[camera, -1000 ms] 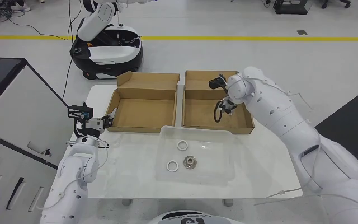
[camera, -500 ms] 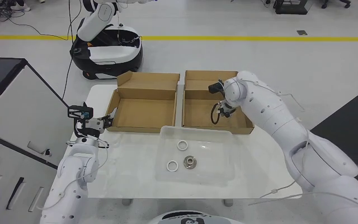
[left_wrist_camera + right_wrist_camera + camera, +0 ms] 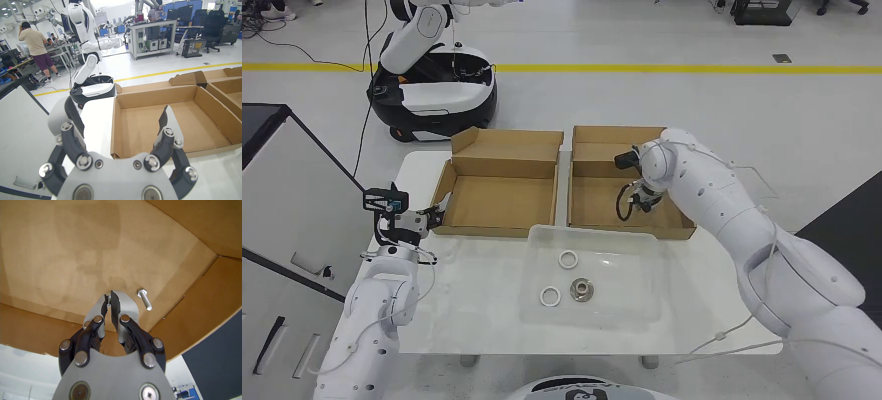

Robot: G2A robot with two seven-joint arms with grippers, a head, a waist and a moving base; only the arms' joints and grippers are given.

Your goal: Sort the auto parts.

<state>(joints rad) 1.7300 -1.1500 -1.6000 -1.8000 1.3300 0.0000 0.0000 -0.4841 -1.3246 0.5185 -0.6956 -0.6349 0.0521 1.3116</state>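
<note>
My right gripper (image 3: 108,298) hangs over the floor of the right cardboard box (image 3: 592,200) and is shut on a small threaded bolt (image 3: 108,300). A second bolt (image 3: 144,300) with a hex head lies on the box floor just beside the fingertips. In the top view the right gripper (image 3: 635,200) is inside that box near its middle. My left gripper (image 3: 121,117) is open and holds nothing, at the near left corner of the left cardboard box (image 3: 189,117). Two white rings (image 3: 568,259) (image 3: 550,296) and a metal flanged part (image 3: 583,290) lie in the clear tray (image 3: 642,300).
The left cardboard box (image 3: 497,200) has a bare floor. The clear tray sits in front of both boxes on the white table (image 3: 702,270). Another robot's base (image 3: 437,95) stands on the floor behind the table.
The right arm has shifted slightly left and lowered into the right box with the bolt. The left arm has kept still.
</note>
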